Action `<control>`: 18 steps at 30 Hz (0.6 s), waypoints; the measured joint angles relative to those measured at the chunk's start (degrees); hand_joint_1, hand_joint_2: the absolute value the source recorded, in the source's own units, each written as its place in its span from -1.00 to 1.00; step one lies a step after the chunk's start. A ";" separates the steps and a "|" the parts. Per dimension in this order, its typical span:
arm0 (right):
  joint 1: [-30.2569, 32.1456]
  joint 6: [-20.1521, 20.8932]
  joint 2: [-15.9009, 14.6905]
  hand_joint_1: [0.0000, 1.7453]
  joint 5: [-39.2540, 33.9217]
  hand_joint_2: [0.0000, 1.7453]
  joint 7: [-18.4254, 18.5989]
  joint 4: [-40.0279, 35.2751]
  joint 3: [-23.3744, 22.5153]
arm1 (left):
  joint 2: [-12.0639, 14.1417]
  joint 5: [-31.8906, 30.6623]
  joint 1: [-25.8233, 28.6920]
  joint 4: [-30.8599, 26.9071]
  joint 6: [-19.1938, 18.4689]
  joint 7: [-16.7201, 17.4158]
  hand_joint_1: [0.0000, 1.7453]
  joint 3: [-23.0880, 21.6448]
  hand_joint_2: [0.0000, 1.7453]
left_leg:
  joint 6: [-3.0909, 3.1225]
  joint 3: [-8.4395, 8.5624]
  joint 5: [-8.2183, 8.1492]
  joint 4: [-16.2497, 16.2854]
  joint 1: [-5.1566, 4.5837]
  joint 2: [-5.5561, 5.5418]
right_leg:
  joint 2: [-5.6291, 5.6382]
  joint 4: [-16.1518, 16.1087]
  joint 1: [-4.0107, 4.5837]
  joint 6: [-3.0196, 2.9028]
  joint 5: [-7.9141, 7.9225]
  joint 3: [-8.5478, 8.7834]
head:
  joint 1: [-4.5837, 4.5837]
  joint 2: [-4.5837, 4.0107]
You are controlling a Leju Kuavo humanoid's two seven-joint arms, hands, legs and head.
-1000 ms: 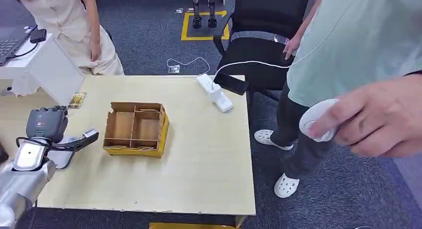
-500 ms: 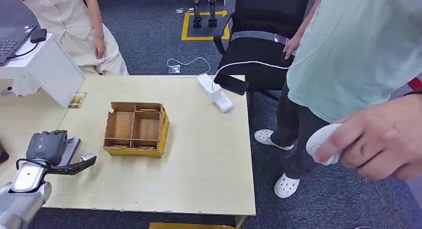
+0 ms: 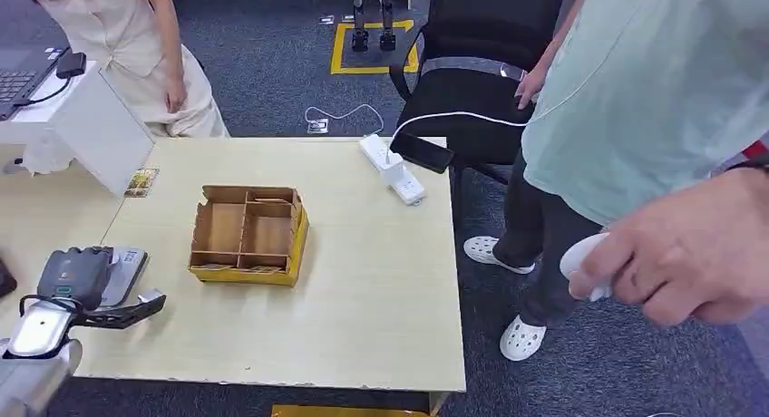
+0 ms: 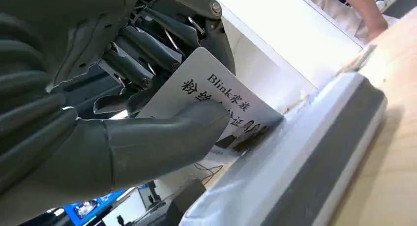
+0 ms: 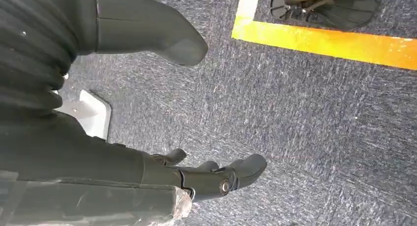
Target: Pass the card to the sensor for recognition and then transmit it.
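Note:
A white card (image 4: pixel 216 100) with black printed characters is pinched between the thumb and fingers of my left hand (image 4: pixel 123 132). The card's far corner lies at the glossy top of the grey-and-white sensor (image 4: pixel 314 152); whether they touch I cannot tell. From the head view, my left hand (image 3: pixel 74 277) hovers at the table's left edge, just beside the sensor (image 3: pixel 127 268), and hides the card. My right hand (image 5: pixel 98 152) hangs over the dark carpet, fingers apart and holding nothing.
A divided cardboard box (image 3: pixel 247 234) sits right of the sensor on the wooden table (image 3: pixel 363 299). A white power strip (image 3: pixel 392 169) lies at the far edge. A black chair (image 3: pixel 472 72) and a person's hand with a white device (image 3: pixel 671 263) are on the right.
My left hand has drawn back along the table's left edge toward me, uncovering most of the sensor. The person's hand on the right has shifted slightly.

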 joint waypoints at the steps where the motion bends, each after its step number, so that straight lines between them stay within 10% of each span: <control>1: 0.00 0.00 0.00 -1.00 0.04 1.00 -0.04 0.00 -0.02 | 0.11 -0.02 0.01 0.02 -0.71 -0.13 1.00 0.00 1.00 | 0.00 0.00 0.00 0.00 0.00 0.00 | 0.00 0.00 0.00 0.00 0.00 0.00 | 0.00 0.00; 9: -0.08 0.00 0.00 -1.00 0.87 1.00 -0.07 0.00 -0.17 | 1.83 2.99 -0.99 0.02 -16.98 -6.69 1.00 -0.02 1.00 | 0.00 0.13 0.00 -0.03 -0.04 -0.07 | -0.08 0.00 -0.05 0.00 -0.01 0.15 | -0.02 0.00; 15: -0.09 0.00 0.00 -1.00 1.40 1.00 -0.02 0.00 -0.28 | 3.11 6.36 -1.43 0.02 -21.14 -8.39 1.00 -0.09 1.00 | 0.01 0.26 0.01 -0.05 -0.04 -0.07 | -0.07 0.02 -0.05 -0.01 -0.01 0.24 | -0.07 0.00; 18: -0.08 0.00 0.00 -1.00 1.64 1.00 -0.07 0.00 -0.50 | 3.13 10.26 -1.06 0.00 -17.11 -10.47 1.00 -0.13 1.00 | 0.02 0.33 0.03 -0.05 -0.04 -0.07 | -0.07 0.03 -0.04 -0.01 -0.01 0.27 | -0.07 0.00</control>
